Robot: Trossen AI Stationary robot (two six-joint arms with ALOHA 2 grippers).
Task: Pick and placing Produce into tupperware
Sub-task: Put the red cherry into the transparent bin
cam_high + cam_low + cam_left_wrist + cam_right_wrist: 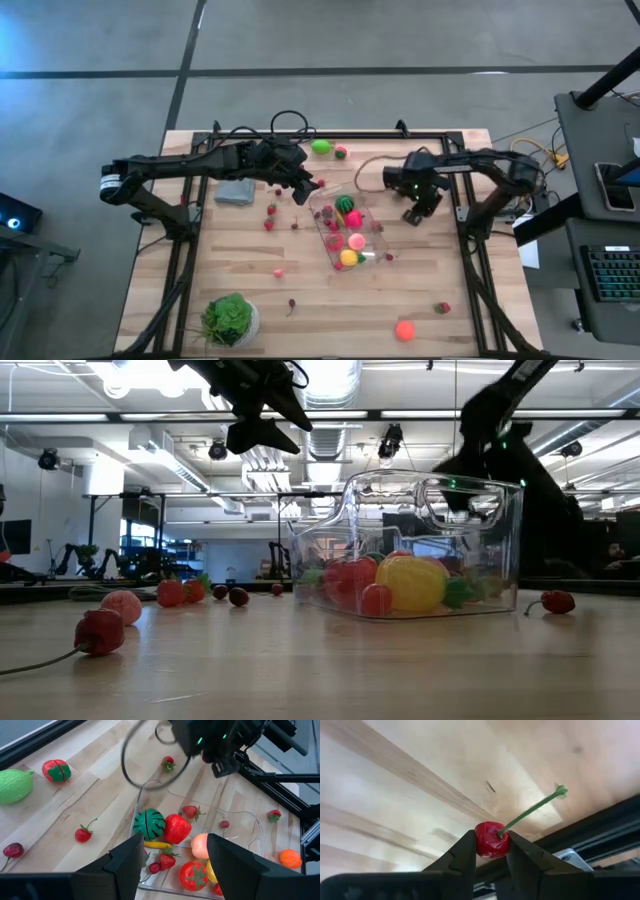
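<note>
Step in hand: right gripper [489, 854], right of the tupperware [372, 243], clamped on a red cherry [489, 840] with green stem; next, carry left over the tub; left gripper [172, 865] part-open, empty, above it.

The left arm reaches in from the left, its tool [306, 187] raised off the bench, fingers [125, 862] parted and holding nothing; the right arm folds inward from the right, its tool [491, 851] pinched tight on a red cherry [490, 839].
</note>
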